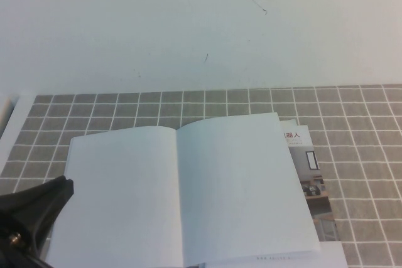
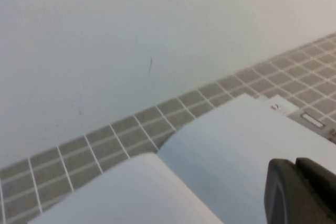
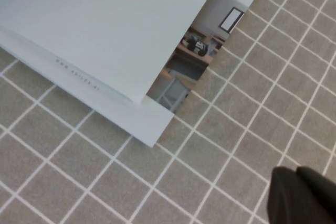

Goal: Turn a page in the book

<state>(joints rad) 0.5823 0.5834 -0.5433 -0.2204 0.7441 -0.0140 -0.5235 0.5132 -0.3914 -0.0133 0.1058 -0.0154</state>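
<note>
White and blank on both facing sides, the book [image 1: 182, 192] is lying open on the grey tiled mat [image 1: 364, 130], its spine running away from the robot near the middle of the table. On the right half, the top page [image 1: 242, 186] is sitting slightly askew over the sheets beneath, leaving a printed strip with red characters and a photo of a room peeking out along its far right edge [image 3: 210, 40]. The left gripper [image 1: 28, 214] is hanging high at the book's near left corner, over or beside the left page; its fingers are closed. The right gripper [image 3: 304, 195] is showing only as a dark tip above bare mat, near the book's near right corner but apart from it, and it is closed too. Judging from this, nothing is gripping paper now, so either a turn is finished or a new one is not yet begun. A next turn would call for reaching the loose right edge and lifting only the single top sheet. No containers are appearing anywhere.
</note>
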